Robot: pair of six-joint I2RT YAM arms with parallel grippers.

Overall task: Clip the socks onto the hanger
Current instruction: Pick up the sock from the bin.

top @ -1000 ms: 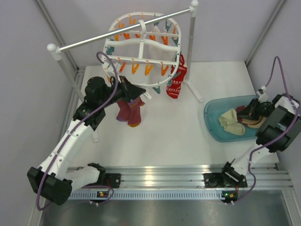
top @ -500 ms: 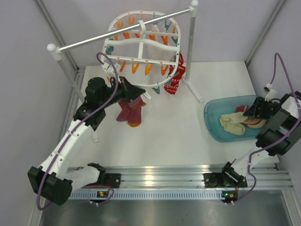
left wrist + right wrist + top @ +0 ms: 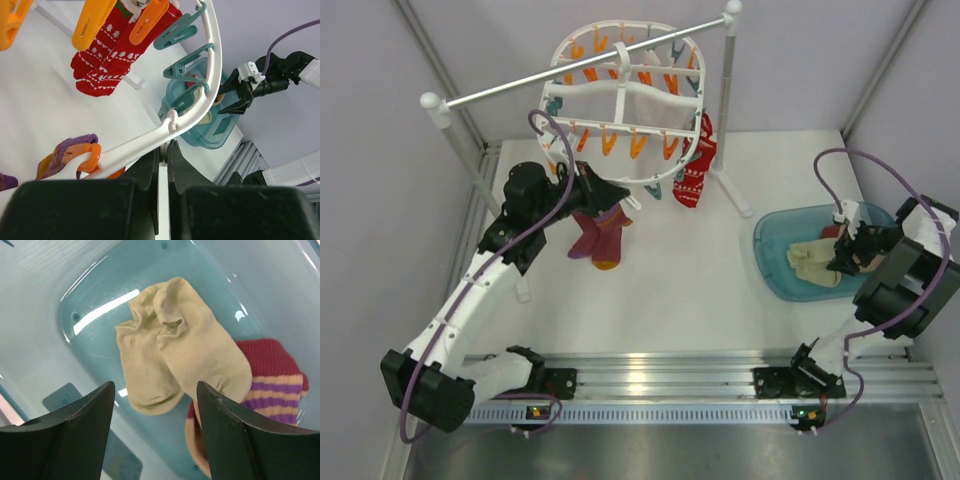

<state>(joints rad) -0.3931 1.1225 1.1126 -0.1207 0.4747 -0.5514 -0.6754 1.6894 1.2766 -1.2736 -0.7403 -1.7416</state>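
1. The left arm's black pincer reaches toward the far-left part of the white table. Its two fingers are pressed almost together on the near rim of the large white plastic oval hanger. The left wrist view shows that rim crossing right at the fingertips.
2. The hanger, fitted with orange and teal clips, hangs over the far edge of the table, left of the middle. It hangs from a straight metal rail on white posts.
3. A pair of maroon-purple socks with orange ends hangs from the hanger's near-left side, just beside the left pincer.
4. A red sock with a white pattern hangs from the hanger's right side, near the rail's right post.
5. A shallow teal plastic basin sits by the right edge of the table.
6. The pair of pale cream-beige socks lies flat in the basin, the two overlapping. A red part with purple and pale stripes shows at one side. They are clipped to nothing.
7. The right arm's black pincer hangs above the basin with its fingers spread wide. It holds nothing and is clear of the socks.
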